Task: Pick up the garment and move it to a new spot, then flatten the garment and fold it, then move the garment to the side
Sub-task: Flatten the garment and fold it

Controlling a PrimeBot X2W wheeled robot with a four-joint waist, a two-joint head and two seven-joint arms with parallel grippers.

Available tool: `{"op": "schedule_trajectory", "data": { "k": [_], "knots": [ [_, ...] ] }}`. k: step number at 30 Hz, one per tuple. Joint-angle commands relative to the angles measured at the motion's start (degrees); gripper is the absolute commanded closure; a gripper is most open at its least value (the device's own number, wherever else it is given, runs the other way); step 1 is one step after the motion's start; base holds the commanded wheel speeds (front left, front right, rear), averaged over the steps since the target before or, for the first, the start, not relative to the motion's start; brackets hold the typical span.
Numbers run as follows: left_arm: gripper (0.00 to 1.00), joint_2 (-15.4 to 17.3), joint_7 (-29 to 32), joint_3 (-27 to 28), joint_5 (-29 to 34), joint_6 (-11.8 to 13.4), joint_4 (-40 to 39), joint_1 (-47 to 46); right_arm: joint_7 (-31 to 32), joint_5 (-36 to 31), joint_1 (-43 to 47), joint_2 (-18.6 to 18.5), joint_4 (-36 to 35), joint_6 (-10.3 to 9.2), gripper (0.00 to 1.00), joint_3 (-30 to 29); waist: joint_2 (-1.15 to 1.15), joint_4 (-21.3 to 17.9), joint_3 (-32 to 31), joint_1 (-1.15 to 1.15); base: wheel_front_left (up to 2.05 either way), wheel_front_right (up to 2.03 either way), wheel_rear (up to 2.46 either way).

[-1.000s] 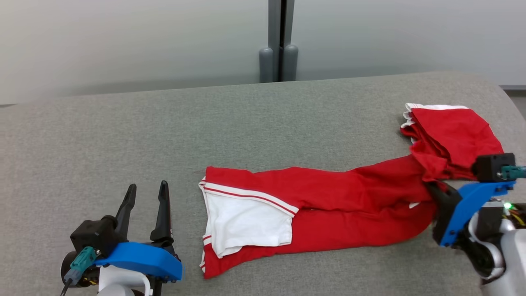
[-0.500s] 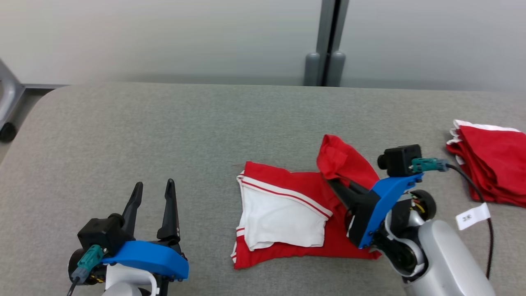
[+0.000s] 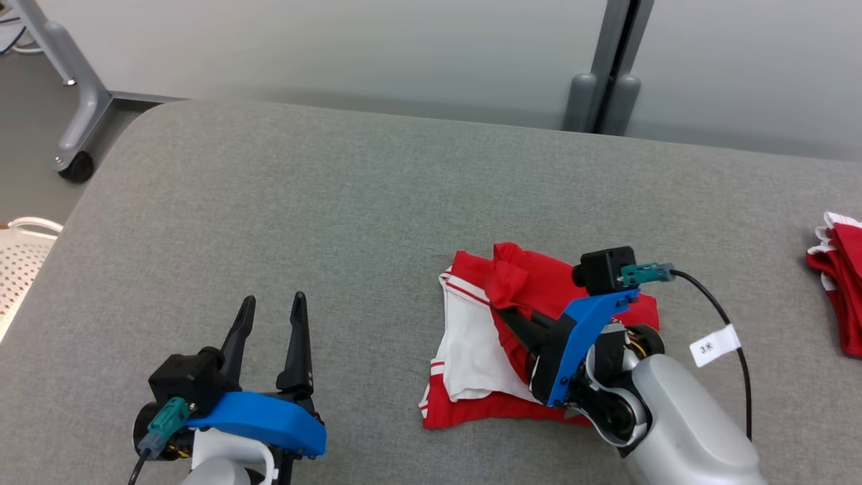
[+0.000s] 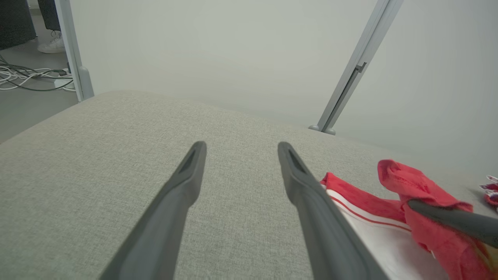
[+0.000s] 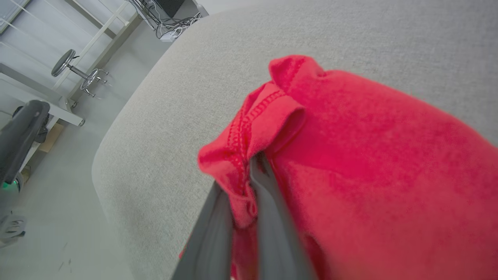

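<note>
Grey padded table (image 3: pixel 350 195) takes up most of my head view. The garment (image 3: pixel 471 343), red with a white panel and stripes, lies bunched on it, directly under and just ahead of the right gripper (image 3: pixel 505 308).

Right gripper is clamped on a raised red hem fold. On the right wrist cam (image 5: pixel 243 175) the fold is pinched between both fingers (image 5: pixel 268 210) and the stitched edge flops over the tips. The rest of the cloth (image 5: pixel 369 155) spreads to the right of the fingers. The pinched bunch stands up above the flat layers.

Left gripper (image 3: pixel 273 300) is over bare table with its fingers apart and nothing between them. The garment is off to its right, well apart. On the left wrist cam (image 4: pixel 242 146) the striped edge (image 4: pixel 350 190) sits just past the right-hand finger.

A second red-and-white pile (image 3: pixel 838 269) lies far to the right of the right gripper, not touching the garment.

A small white tag (image 3: pixel 714 345) hangs on the cable (image 3: pixel 737 364) behind the right wrist.
</note>
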Motion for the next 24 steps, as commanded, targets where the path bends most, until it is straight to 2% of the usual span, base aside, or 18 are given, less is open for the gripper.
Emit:
{"op": "schedule_trajectory", "data": {
  "k": [1, 6, 7, 8, 9, 10, 11, 12, 18, 24],
  "knots": [
    [0.00, -0.26, -0.27, -0.33, 0.14, -0.39, 0.25, -1.21, -0.91, 0.92, -1.55, 0.00, 1.39, 0.03, 1.00, 1.03, 0.00, 0.44, 0.20, 0.00, 0.00, 0.00, 0.00],
    [0.00, -0.91, -0.47, -0.77, 0.20, -0.81, 1.13, -1.67, -3.47, 4.38, -4.78, 0.00, 7.29, 0.03, 1.00, 4.81, 0.00, 1.24, 0.43, 0.00, 0.00, 0.00, 0.00],
    [0.00, -0.98, -0.50, -0.77, 0.18, -0.79, 1.27, -1.88, -3.89, 5.12, -5.37, 0.00, 8.47, 0.03, 0.89, 5.53, 0.00, 1.36, 0.47, 0.00, 0.00, 0.00, 0.00],
    [0.00, -1.03, -0.53, -0.81, 0.16, -0.86, 1.40, -2.08, -4.39, 5.90, -6.03, 0.01, 9.41, 0.03, 0.69, 6.38, 0.00, 1.47, 0.51, 0.00, 0.00, 0.00, 0.00],
    [0.00, -1.08, -0.56, -0.87, 0.12, -0.95, 1.53, -2.22, -4.82, 6.75, -6.60, 0.02, 10.19, 0.03, 0.60, 7.25, 0.00, 1.56, 0.55, 0.00, 0.00, 0.00, 0.00],
    [0.00, -1.14, -0.61, -0.89, 0.08, -1.08, 1.73, -2.34, -5.28, 7.61, -7.08, 0.02, 10.93, 0.03, 0.47, 8.15, 0.00, 1.61, 0.58, 0.00, 0.00, 0.00, 0.00],
    [0.00, -1.24, -0.59, -0.91, 0.02, -1.17, 1.89, -2.39, -5.69, 8.40, -7.57, 0.01, 11.61, 0.03, 0.18, 9.00, 0.00, 1.60, 0.59, 0.00, 0.00, 0.00, 0.00],
    [0.00, -1.35, -0.60, -0.94, -0.04, -1.20, 2.08, -2.35, -6.15, 9.19, -8.02, 0.01, 12.17, 0.03, 0.00, 9.84, 0.00, 1.57, 0.57, 0.00, 0.00, 0.00, 0.00],
    [0.00, -1.71, -0.74, -1.09, -0.26, -1.31, 2.91, -2.00, -9.13, 14.10, -10.14, -0.02, 12.59, 0.03, 0.00, 13.81, 0.00, 0.70, 0.03, 0.00, 0.00, 0.00, 0.00],
    [0.00, -1.62, -0.96, -1.33, -0.22, -1.27, 2.95, -1.46, -15.01, 12.47, -12.55, -0.08, 13.37, 0.03, 0.00, 13.09, 0.00, -1.34, -0.63, 0.00, 0.00, 0.00, 0.00]
  ]
}}
